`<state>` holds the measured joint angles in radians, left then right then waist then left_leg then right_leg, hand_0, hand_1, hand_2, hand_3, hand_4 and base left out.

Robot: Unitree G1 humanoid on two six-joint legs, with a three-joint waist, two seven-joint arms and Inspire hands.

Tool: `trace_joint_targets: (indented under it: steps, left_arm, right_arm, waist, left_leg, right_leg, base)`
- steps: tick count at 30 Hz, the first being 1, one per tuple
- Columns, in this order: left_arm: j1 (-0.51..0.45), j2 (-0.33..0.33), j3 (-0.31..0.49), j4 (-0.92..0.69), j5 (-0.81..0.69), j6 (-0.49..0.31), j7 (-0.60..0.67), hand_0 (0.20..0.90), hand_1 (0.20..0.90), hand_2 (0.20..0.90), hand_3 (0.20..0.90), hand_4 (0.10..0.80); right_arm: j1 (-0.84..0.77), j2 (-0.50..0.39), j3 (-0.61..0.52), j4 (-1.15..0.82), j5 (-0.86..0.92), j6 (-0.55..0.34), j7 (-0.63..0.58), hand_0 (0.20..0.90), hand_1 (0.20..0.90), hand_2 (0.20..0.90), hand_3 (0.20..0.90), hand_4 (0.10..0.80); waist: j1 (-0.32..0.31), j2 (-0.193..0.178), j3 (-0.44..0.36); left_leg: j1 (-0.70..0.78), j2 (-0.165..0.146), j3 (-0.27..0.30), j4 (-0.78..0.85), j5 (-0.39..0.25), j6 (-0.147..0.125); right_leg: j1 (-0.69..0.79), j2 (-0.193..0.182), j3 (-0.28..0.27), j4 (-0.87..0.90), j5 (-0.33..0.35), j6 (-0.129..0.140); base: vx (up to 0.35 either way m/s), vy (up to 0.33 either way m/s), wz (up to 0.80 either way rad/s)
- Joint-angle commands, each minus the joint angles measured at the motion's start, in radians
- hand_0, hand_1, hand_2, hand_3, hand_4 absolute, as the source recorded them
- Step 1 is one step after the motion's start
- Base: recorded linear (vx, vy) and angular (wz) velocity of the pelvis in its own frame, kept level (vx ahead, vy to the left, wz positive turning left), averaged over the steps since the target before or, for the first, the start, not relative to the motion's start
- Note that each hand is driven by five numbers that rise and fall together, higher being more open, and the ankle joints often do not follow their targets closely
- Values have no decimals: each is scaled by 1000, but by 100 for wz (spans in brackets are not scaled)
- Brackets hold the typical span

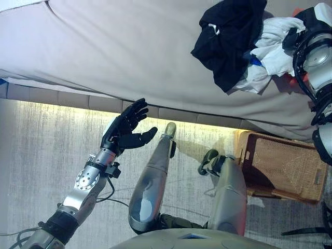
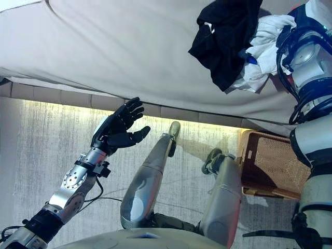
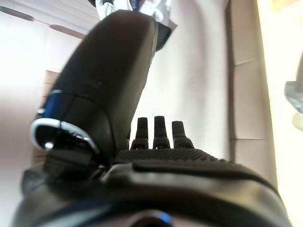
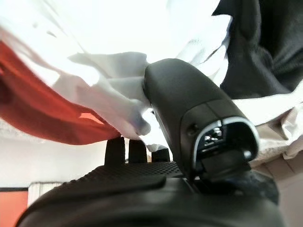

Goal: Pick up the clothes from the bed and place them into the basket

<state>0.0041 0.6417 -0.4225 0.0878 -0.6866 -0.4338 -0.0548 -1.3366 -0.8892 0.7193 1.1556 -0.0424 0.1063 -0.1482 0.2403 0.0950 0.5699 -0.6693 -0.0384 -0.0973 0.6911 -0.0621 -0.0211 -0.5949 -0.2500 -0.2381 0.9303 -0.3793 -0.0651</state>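
Observation:
A pile of clothes lies on the bed [image 1: 129,46] at its right end: a black garment [image 1: 228,36], a white garment [image 1: 272,41] and a bit of red cloth [image 4: 42,109] underneath. My right arm reaches into that pile. In the right wrist view my right hand [image 4: 132,179] is closing on the white garment [image 4: 109,90], right by the red cloth. The woven basket [image 1: 249,155] stands on the floor below the pile, empty as far as I can see. My left hand [image 1: 124,129] hovers open over the floor near the bed's edge, holding nothing.
The bed's padded side rail [image 1: 62,97] runs across the view with a lit strip beneath it. A grey carpet [image 1: 41,150] covers the floor in front of the bed. The basket sits close against the rail at the right.

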Motion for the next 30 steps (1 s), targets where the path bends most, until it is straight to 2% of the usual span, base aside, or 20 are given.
trace_joint_targets:
  steps: [1,6,10,18,19,23,30]
  left_arm:
    - [22,3,42,-99,28,-55,-14,900,900,900,900,800]
    - [20,1,30,-72,52,-58,-9,900,900,900,900,800]
    - [13,-8,13,-42,74,-49,1,900,900,900,900,800]
    - [16,-30,-15,10,96,19,10,900,900,900,900,800]
    - [15,-34,-21,18,94,24,10,900,900,900,900,800]
    - [15,-54,-44,57,85,34,6,900,900,900,900,800]
    - [6,-77,-68,104,89,27,-10,900,900,900,900,800]
  right_arm:
    - [-82,-130,-18,-70,-34,-58,-78,300,300,300,200,100]
    - [-64,-139,-37,-45,-33,-65,-75,300,300,300,200,100]
    - [-40,-151,-36,-45,-19,-77,-69,300,300,300,200,100]
    - [-19,-194,-45,-57,22,-106,-35,300,300,300,200,100]
    - [-21,-208,-44,-50,38,-118,-24,300,300,300,200,100]
    - [-41,-240,-47,-20,108,-149,31,300,300,300,200,100]
    - [-86,-257,-42,11,164,-157,60,300,300,300,200,100]
  waist:
    - [2,-21,-70]
    - [6,-39,-102]
    - [0,-66,-148]
    - [-28,-121,-267]
    - [-35,-126,-290]
    - [-50,-140,-370]
    - [-57,-149,-426]
  left_leg:
    - [88,-16,63,73,-193,81]
    - [148,-8,56,40,-197,81]
    - [240,8,61,-56,-187,71]
    - [444,40,89,-276,-147,40]
    - [474,44,99,-324,-114,41]
    - [576,53,113,-448,-76,26]
    - [647,62,111,-553,-42,13]
  right_leg:
    - [79,64,-57,-70,43,-43]
    - [151,67,-66,-118,47,-43]
    - [253,77,-73,-237,70,-29]
    - [469,117,-67,-519,134,18]
    - [499,121,-76,-576,166,21]
    - [586,134,-64,-699,210,50]
    - [641,137,-57,-786,250,77]
  base:
    - [66,19,1]
    - [65,22,2]
    - [85,32,-1]
    - [115,34,-11]
    - [70,62,-16]
    - [138,76,-3]
    - [36,32,-4]
